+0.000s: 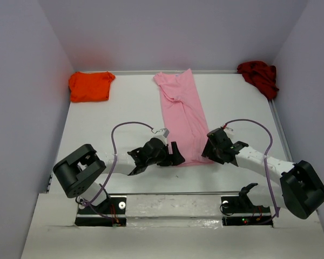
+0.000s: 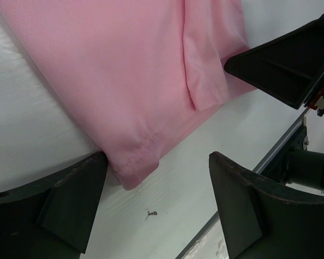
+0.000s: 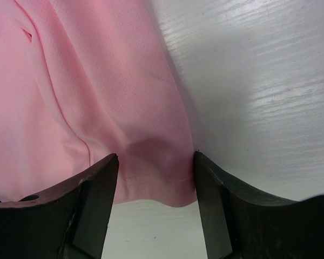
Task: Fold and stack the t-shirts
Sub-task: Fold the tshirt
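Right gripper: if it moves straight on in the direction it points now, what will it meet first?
Most likely the near hem of the pink t-shirt, which lies between the open fingers of the right gripper, with the table under it. The gripper's height above the cloth is unclear.

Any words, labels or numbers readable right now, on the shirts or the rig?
No text can be read.
The pink t-shirt, orange t-shirt and dark red t-shirt show no print.
One small white tag is too small to read.
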